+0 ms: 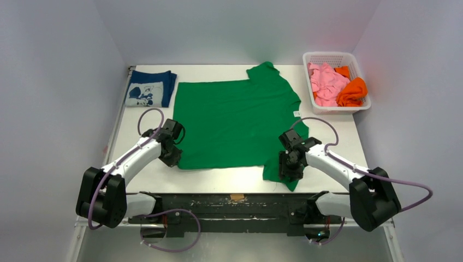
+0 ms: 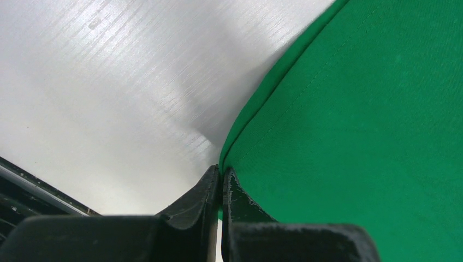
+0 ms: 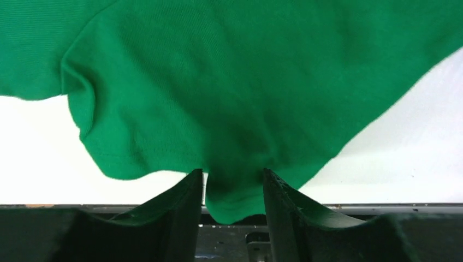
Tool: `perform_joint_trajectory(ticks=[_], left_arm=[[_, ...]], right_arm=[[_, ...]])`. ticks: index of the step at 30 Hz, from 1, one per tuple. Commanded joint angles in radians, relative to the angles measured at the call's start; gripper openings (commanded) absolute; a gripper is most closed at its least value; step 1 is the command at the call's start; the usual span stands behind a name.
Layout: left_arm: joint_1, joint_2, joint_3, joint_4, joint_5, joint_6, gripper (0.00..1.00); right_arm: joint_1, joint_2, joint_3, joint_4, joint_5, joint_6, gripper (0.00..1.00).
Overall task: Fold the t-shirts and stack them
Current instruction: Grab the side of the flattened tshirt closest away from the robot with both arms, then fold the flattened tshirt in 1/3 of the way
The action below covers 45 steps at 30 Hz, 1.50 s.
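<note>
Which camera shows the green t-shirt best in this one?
The top external view: the green t-shirt lies spread whole on the table, both sleeves visible. The left wrist view shows only its hem edge, pinched in the shut left gripper; the right wrist view shows only a sleeve between the fingers of the right gripper.

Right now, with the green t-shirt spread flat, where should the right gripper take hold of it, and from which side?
Probably the near sleeve of the green t-shirt, at its hem, coming from the near edge of the table. That sleeve sticks out from the shirt toward that edge, and the right gripper straddles its tip, jaws apart.
</note>
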Motion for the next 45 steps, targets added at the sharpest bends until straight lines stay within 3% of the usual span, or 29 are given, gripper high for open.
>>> perform_joint_trajectory(ticks=[1,7,9,15,19,27,38,45], left_arm=[[0.005,-0.023,-0.014,-0.012,-0.003,0.022,0.0],[0.005,-0.06,-0.053,-0.02,0.013,0.016,0.0],[0.005,-0.09,-0.079,-0.029,0.019,0.0,0.0],[0.005,-0.236,-0.127,-0.028,0.055,0.006,0.0],[0.005,-0.241,-0.064,-0.015,0.099,0.052,0.0],[0.061,-0.109,0.078,0.011,0.163,0.133,0.0],[0.211,0.012,0.205,0.026,0.226,0.213,0.0],[0.236,0.122,0.315,0.025,0.237,0.241,0.0]], right_arm=[[0.007,0.038,-0.029,0.096,-0.034,0.031,0.37],[0.023,-0.006,-0.064,0.05,-0.057,0.068,0.06],[0.04,-0.042,-0.061,0.008,-0.074,0.086,0.0],[0.05,-0.108,0.032,-0.083,-0.045,0.088,0.0],[0.048,-0.059,0.137,-0.016,-0.052,0.068,0.0],[0.011,0.068,0.401,0.005,-0.019,0.003,0.0],[-0.165,0.244,0.637,-0.048,-0.006,-0.137,0.0],[-0.211,0.38,0.802,-0.08,0.034,-0.223,0.0]])
